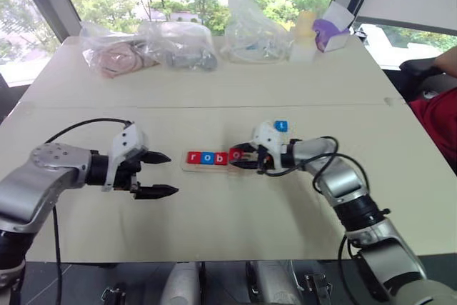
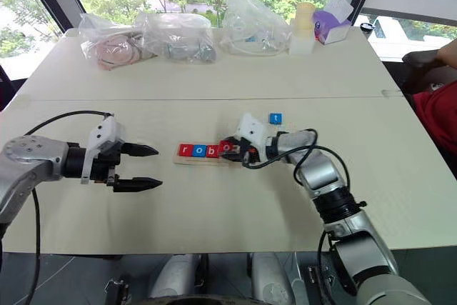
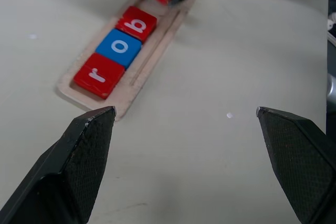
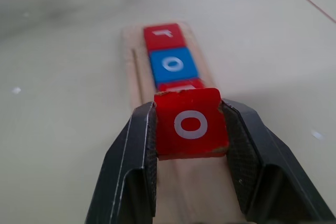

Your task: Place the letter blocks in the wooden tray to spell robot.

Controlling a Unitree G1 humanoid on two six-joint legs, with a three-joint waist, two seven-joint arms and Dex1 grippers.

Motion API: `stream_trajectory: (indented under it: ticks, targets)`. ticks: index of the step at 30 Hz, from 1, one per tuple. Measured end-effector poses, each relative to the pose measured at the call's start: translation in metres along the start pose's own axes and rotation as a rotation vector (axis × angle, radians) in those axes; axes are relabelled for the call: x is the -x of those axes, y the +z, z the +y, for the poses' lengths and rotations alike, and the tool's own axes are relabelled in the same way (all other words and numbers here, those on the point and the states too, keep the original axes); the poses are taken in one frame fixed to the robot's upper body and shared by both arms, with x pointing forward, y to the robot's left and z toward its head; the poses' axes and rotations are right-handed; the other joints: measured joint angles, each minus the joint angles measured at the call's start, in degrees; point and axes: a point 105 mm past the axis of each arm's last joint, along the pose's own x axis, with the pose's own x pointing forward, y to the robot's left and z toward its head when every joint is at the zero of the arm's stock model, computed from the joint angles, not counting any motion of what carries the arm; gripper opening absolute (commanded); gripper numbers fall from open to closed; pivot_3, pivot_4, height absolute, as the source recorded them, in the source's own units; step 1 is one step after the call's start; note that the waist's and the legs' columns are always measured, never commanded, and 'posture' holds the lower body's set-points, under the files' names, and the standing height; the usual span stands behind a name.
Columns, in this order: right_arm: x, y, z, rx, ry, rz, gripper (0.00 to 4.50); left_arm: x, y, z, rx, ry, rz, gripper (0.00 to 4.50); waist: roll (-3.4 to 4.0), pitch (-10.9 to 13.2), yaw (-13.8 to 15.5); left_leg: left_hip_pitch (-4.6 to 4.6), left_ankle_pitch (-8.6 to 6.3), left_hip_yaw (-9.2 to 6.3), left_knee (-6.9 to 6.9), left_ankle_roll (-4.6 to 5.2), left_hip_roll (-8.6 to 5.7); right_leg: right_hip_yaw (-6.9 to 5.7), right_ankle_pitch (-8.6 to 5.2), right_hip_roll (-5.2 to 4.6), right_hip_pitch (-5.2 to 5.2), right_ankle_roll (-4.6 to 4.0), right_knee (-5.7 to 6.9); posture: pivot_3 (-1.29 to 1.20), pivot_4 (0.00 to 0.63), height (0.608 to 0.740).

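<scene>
Along the far edge of the pale table (image 1: 214,91), at twelve o'clock, lie clear plastic bags (image 1: 146,48); a purple-and-white box (image 1: 333,32) stands toward one o'clock.

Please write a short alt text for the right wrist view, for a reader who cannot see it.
The right gripper holds a red "o" block between its black fingers, above the wooden tray. In the tray lie a red "r" block, a blue "o" block and another red block.
</scene>
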Motion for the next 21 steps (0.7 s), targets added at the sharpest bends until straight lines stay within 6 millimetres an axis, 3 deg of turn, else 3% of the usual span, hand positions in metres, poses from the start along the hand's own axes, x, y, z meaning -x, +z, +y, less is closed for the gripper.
stream_trajectory:
  ticks: [21]
  targets:
    - [-0.008, -0.011, -0.006, 0.007, 0.034, 0.046, 1.21, -0.005, -0.001, -0.008, 0.019, 0.023, -0.031, 4.50, 0.00, 0.00, -0.43, 0.05, 0.00, 0.00, -0.01, 0.00, 0.05, 0.00, 0.01, 0.07, 0.00, 0.00, 0.04, 0.00, 0.150, 0.735]
